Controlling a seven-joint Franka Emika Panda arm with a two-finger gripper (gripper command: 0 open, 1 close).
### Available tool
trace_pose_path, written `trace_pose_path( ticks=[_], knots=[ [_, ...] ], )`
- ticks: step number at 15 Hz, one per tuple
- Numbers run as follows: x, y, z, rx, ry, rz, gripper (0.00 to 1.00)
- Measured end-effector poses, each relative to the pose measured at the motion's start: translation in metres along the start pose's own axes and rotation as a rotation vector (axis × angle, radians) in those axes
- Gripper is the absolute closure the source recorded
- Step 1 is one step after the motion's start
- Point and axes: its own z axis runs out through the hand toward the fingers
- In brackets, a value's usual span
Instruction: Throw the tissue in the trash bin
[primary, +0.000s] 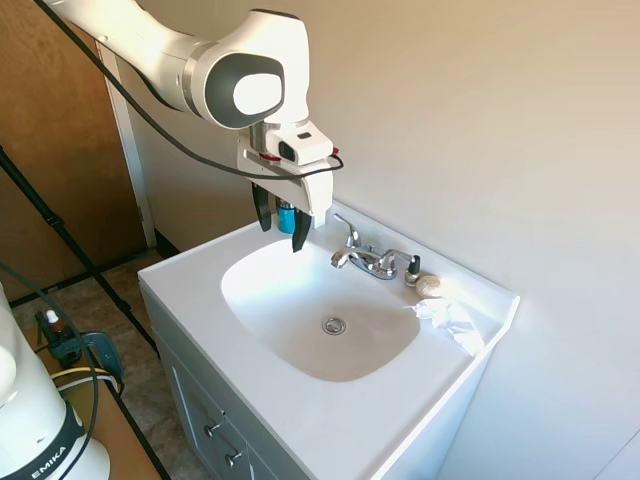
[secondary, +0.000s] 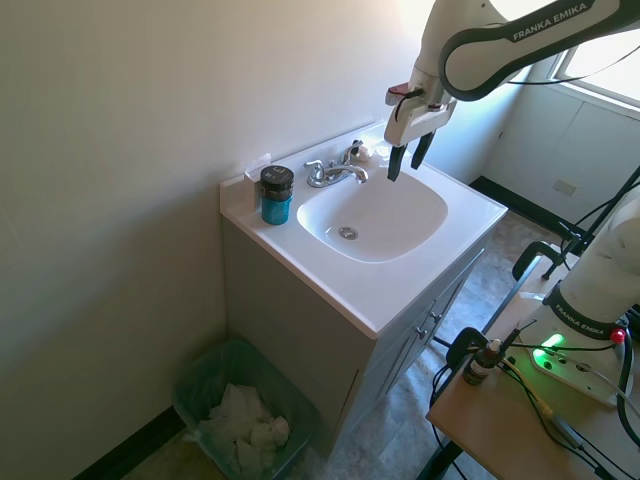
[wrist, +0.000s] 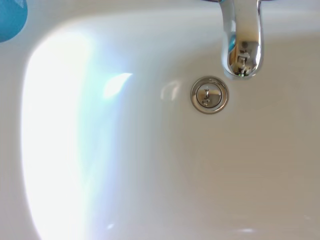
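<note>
The tissue (primary: 450, 321) is a crumpled white wad lying on the sink counter's right end, beside the basin. My gripper (primary: 281, 228) hangs open and empty above the basin's left side, well to the left of the tissue, and also shows over the basin near the faucet as gripper (secondary: 408, 158). The trash bin (secondary: 200, 375) is a green mesh basket on the floor at the left foot of the vanity, holding white crumpled paper. In the second exterior view the arm hides the tissue. The wrist view shows only the basin, with the drain (wrist: 209, 94), the faucet's spout and the edge of the blue jar.
A chrome faucet (primary: 366, 259) stands at the back of the white sink (primary: 190, 290). A blue jar with a dark lid (secondary: 276, 195) sits on the counter's left back corner. A small pale stone-like object (primary: 428, 286) lies by the faucet. The wall runs close behind.
</note>
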Motion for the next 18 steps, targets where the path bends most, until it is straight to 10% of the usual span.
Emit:
trace_pose_path(
  ticks=[6,18],
  knots=[
    [0.019,-0.003,-0.013,0.038,0.033,0.031,0.00],
    [0.204,0.006,0.000,0.077,0.045,0.444,0.00]
  ],
)
